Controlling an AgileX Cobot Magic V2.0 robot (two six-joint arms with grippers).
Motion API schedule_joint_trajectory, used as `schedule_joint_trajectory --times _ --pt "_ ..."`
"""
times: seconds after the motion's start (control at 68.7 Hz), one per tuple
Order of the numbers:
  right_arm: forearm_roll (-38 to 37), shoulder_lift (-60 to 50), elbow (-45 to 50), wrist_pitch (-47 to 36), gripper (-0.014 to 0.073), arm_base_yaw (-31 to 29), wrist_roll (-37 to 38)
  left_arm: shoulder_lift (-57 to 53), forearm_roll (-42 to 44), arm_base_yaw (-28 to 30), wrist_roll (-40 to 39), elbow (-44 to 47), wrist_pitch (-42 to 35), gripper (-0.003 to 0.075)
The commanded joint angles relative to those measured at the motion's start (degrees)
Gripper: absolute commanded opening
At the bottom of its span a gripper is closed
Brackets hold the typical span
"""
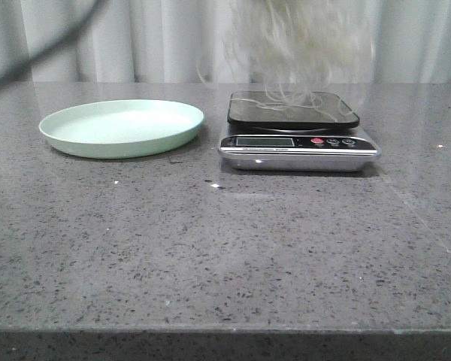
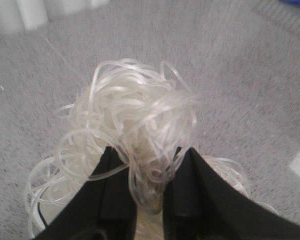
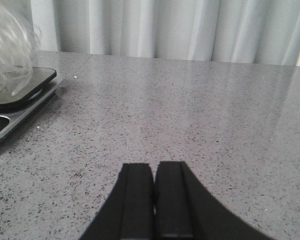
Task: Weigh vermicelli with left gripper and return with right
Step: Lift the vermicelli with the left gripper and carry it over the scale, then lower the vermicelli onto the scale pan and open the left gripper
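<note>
Black fingers (image 2: 110, 195) of the left gripper (image 2: 149, 187) pinch the vermicelli (image 2: 135, 125), which hangs over the kitchen scale (image 1: 297, 141), strands trailing onto its platform. Right gripper (image 3: 154, 200) hovers low over the speckled surface (image 1: 210, 248), jaws pressed together, empty. Mint plate (image 1: 122, 126) sits beside the scale.

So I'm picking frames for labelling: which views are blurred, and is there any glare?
Front view: the vermicelli above the scale is motion-smeared, the table sharp, with reflections on the scale's black platform. Left wrist view: soft overall, the left gripper shut on strands. Right wrist view: mostly crisp, the right gripper dark.
</note>
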Motion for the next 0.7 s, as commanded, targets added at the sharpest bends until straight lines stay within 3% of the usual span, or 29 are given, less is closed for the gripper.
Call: schedule_joint_trajectory --times 0.0,0.495,0.582,0.684 --pt "-0.3 -0.8 -0.5 -4.4 0.0151 -0.2 -0.3 -1.3 -0.8 -0.5 0.0 -2.1 -5.1 0.0137" --pt "-0.3 -0.8 -0.5 -4.4 0.0151 -0.2 -0.3 2.4 -0.7 -0.5 0.0 -2.1 -1.8 0.0141" --pt "-0.3 -0.8 -0.5 -4.4 0.0151 -0.2 -0.3 2.4 -0.7 -0.5 0.0 -2.1 -1.6 0.0196" --pt "-0.3 -0.8 -0.5 -4.4 0.0151 -0.2 -0.3 2.3 -0.7 -0.5 0.0 -2.1 -1.0 0.0331"
